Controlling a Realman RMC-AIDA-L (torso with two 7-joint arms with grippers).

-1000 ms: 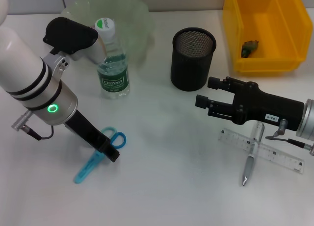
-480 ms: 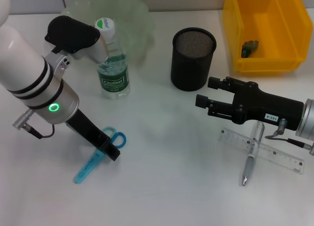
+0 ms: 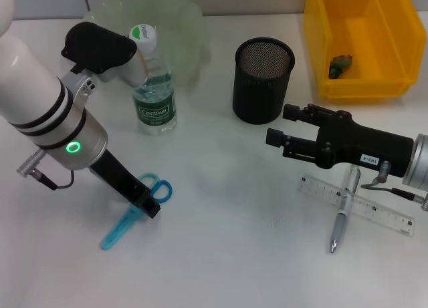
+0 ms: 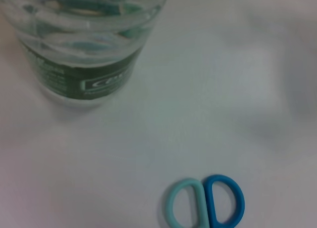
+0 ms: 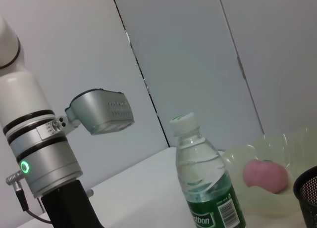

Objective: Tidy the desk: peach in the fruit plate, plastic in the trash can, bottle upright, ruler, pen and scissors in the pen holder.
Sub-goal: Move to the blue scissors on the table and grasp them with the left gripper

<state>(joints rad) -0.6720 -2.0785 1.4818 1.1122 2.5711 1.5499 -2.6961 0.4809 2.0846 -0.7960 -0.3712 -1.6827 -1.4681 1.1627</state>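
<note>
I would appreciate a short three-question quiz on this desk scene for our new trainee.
1. True or false: the bottle stands upright.
2. Which lies across the ruler: A) scissors, B) pen, C) peach?
3. Fill in: the left gripper is down at the ______.

Key
1. True; its white cap is on top.
2. B; the pen crosses it, just under the right gripper, which hovers beside the pen holder.
3. Scissors; their blue handles show in the left wrist view, near the bottle's base.
</note>
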